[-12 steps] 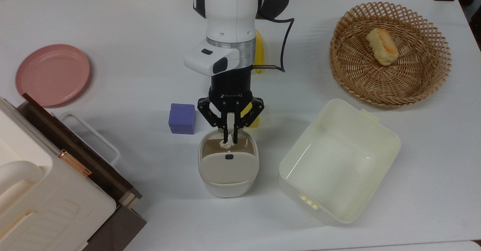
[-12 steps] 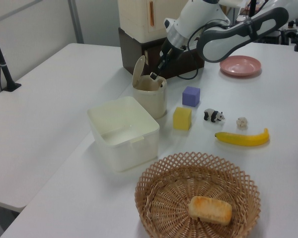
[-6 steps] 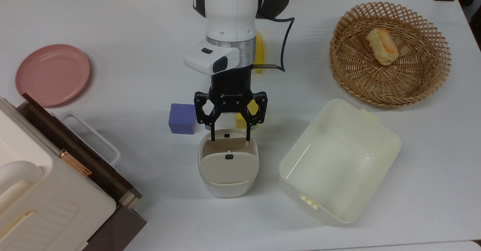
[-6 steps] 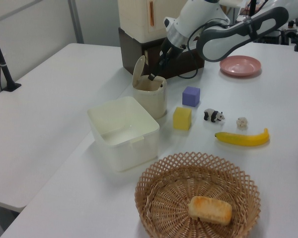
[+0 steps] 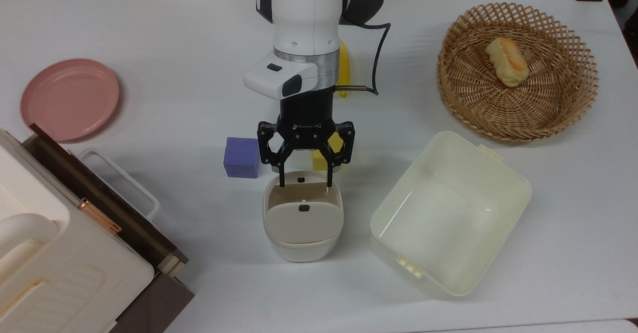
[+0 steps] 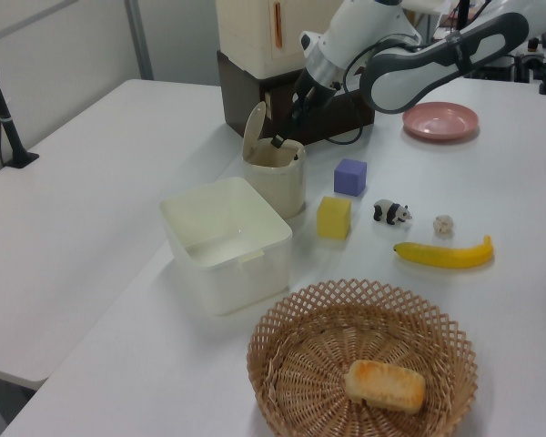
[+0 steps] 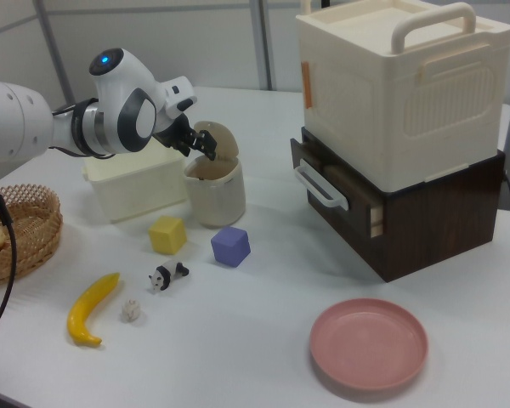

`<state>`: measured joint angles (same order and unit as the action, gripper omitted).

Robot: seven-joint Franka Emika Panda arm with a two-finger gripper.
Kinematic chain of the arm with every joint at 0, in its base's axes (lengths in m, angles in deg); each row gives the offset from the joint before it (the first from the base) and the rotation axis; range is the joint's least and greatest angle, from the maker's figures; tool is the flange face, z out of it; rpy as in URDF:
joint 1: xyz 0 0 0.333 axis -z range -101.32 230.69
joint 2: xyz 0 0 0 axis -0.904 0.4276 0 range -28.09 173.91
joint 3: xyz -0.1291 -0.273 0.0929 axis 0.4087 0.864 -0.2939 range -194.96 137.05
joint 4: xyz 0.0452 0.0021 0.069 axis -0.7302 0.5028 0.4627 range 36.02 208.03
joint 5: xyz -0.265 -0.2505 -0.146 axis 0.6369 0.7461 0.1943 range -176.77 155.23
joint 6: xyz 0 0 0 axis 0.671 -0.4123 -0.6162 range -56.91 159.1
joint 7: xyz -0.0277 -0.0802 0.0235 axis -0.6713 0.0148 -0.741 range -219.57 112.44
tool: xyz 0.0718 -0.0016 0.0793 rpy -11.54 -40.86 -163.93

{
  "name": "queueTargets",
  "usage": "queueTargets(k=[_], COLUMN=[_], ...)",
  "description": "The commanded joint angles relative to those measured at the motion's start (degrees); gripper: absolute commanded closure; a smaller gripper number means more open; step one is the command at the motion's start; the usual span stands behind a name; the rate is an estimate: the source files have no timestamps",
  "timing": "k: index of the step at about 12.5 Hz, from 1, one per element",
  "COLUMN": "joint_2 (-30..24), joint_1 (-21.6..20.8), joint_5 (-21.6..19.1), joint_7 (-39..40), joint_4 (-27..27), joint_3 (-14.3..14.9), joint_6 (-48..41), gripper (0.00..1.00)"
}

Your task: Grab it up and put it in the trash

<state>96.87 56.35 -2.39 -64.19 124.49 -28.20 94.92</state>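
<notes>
the gripper (image 5: pixel 304 187) hangs spread wide and empty over the trash (image 5: pixel 303 243) near the table's middle; its fingertips sit just inside the rim. lifting off-line could snag the flap and tip it.

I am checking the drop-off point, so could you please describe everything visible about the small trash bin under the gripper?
The trash bin is a small off-white rounded-square tub, plastic by its look, upright on the white table. Its swing flap lid is tipped up, baring a brown inside. Two small black marks show from above. The open gripper hangs at its mouth; a purple cube and a yellow cube sit close by, apart from it.
</notes>
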Motion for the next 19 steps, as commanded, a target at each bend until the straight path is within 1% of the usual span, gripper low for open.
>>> queueTargets(k=[1, 2, 3, 5, 6, 7, 10, 12, 15, 16, 19], joint_2=[-3.2, -4.4, -6.4, -11.4, -13.0, -15.2, -21.5, -23.7, -26.3, -26.7, -26.7], joint_1=[-0.4, -0.7, -0.8, -1.0, -1.0, -1.0, -1.2, -1.2, -1.6, -1.3, -0.3], joint_5=[1.3, 1.3, 1.3, 1.2, 1.1, 1.1, 0.7, 0.4, 0.2, -0.5, -4.7], joint_7=[-0.3, -0.3, -0.3, -0.1, 0.1, 0.3, 0.3, 0.3, -0.2, -0.4, 0.2], joint_4=[-0.2, -0.2, 0.3, 1.0, 1.1, 1.1, 2.1, 3.2, 4.9, 4.8, 4.3], joint_3=[0.3, 0.2, 0.2, 0.2, 0.1, 0.1, -0.4, -0.5, -0.5, -0.4, 0.3], joint_6=[-9.2, -12.3, -17.2, -29.2, -33.6, -40.2, -54.7, -57.9, -58.6, -58.8, -58.5], gripper=[0.24, 0.24, 0.24, 0.12, 0.08, 0.0, 0.0, 0.0, 0.0, 0.0, 0.0])
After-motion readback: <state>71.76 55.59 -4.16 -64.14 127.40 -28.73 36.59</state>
